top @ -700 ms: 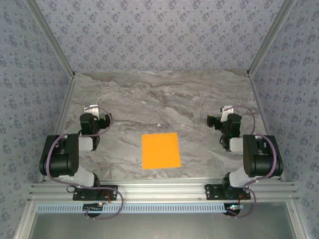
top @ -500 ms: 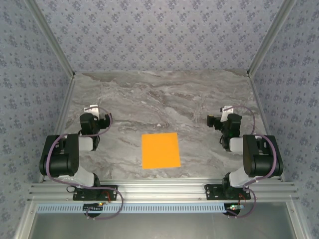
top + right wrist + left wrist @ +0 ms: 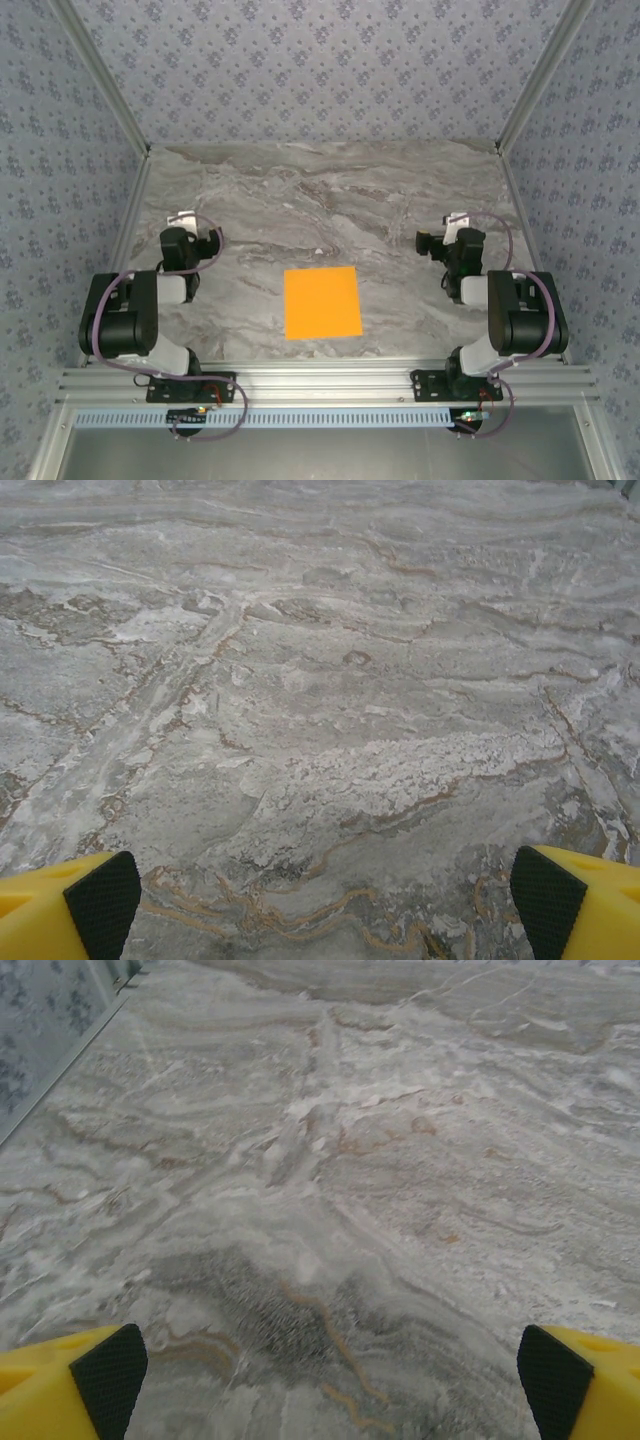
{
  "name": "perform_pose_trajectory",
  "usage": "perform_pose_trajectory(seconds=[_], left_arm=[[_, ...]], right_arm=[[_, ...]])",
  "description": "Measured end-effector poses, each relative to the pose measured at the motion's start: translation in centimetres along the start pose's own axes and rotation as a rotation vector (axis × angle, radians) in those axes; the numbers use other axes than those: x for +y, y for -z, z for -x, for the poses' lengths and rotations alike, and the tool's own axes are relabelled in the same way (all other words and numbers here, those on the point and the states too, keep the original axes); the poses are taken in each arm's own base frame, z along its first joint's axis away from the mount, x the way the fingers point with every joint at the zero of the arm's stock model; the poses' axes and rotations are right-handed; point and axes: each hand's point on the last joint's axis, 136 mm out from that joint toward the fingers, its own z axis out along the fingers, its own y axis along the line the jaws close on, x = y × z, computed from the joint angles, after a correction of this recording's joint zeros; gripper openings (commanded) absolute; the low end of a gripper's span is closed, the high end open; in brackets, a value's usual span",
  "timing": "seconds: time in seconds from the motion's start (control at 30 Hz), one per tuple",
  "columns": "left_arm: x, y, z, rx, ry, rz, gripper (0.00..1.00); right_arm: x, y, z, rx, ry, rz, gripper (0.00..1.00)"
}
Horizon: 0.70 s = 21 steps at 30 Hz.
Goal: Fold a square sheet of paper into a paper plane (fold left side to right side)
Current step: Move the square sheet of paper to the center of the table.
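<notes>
The square sheet of paper is bright orange and lies flat on the marble table, near the front edge between the two arm bases. The paper plane is out of view. My left gripper rests folded back at the left, well apart from the sheet. In the left wrist view its yellow fingers with black pads stand wide open over bare marble. My right gripper is tucked in at the right, also apart from the sheet. Its pads are spread wide with nothing between them.
Patterned walls with aluminium frame posts close in the table at the left, right and back. An aluminium rail runs along the front edge beside the arm bases. Open marble stretches behind the sheet.
</notes>
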Motion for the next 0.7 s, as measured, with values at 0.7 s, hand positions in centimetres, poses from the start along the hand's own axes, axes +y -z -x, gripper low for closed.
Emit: perform_pose_trajectory(seconds=[0.7], left_arm=[[-7.9, 8.4, -0.1, 0.454, 0.539, -0.239, 0.98]], right_arm=[[24.3, 6.6, 3.2, 0.428, 0.121, 0.451, 1.0]])
